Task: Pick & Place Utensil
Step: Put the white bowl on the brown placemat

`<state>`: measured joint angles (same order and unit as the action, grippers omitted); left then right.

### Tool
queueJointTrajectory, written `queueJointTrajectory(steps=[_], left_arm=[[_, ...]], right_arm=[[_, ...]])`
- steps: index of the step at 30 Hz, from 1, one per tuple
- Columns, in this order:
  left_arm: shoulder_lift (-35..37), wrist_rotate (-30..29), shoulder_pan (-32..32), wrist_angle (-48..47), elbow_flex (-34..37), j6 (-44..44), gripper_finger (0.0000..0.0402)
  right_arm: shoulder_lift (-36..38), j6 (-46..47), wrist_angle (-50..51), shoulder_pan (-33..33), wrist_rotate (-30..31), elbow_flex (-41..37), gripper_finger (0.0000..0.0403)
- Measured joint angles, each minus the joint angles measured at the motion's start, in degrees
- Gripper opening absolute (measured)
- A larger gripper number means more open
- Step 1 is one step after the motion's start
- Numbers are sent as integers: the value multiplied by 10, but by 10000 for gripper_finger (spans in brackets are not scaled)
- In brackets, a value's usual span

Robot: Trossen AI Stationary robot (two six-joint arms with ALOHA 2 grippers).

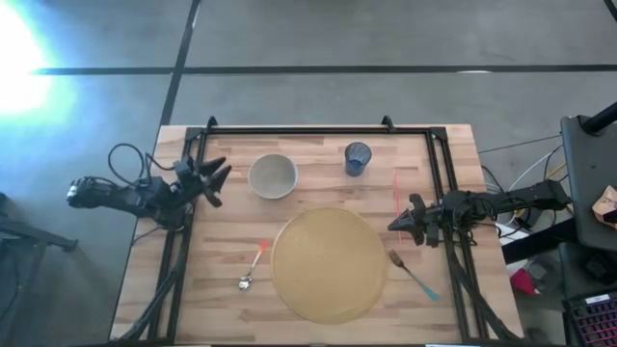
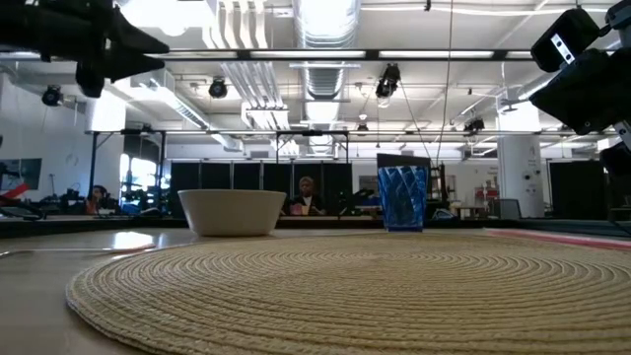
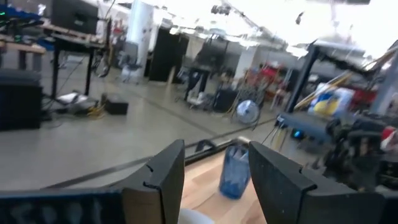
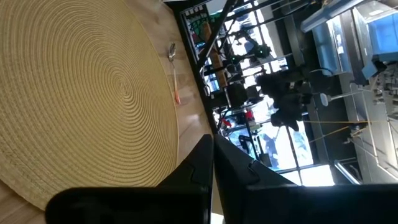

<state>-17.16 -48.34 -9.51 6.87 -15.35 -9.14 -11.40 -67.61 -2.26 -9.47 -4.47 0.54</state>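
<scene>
A spoon [image 1: 252,268] with an orange handle lies flat on the wood, left of the round woven placemat [image 1: 330,265]; the right wrist view shows the spoon [image 4: 174,70] beyond the placemat [image 4: 81,93]. A fork [image 1: 413,273] with a blue handle lies flat to the right of the placemat. My left gripper [image 1: 220,183] hovers open near the table's left edge, left of the white bowl [image 1: 273,176]. My right gripper [image 1: 391,226] hovers shut near the right edge, above the fork's far end. Both grippers hold nothing.
A white bowl [image 2: 230,210] and a blue ribbed cup [image 1: 358,157] stand at the far side of the table; the cup [image 3: 235,171] shows between my left fingers. A black frame rail [image 1: 318,129] runs round the table. People sit in the room beyond.
</scene>
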Motion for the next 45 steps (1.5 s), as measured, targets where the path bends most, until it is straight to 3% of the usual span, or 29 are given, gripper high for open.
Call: queueJointTrajectory(steps=[12, 27, 38, 43, 45], left_arm=[[-121, 5, 63, -272, -185, -81, 170], [-190, 12, 104, -381, -311, -88, 170], [-223, 155, 181, -416, -365, -90, 170], [-243, 179, 212, -466, -383, -100, 170], [-255, 198, 230, -487, -388, -104, 170]], right_arm=[[0, 1, 0, 0, 0, 0, 8], [0, 1, 1, 0, 0, 0, 8], [0, 1, 1, 0, 0, 0, 8], [0, 1, -2, 0, -3, 0, 8], [0, 41, -3, 0, -17, 0, 8]])
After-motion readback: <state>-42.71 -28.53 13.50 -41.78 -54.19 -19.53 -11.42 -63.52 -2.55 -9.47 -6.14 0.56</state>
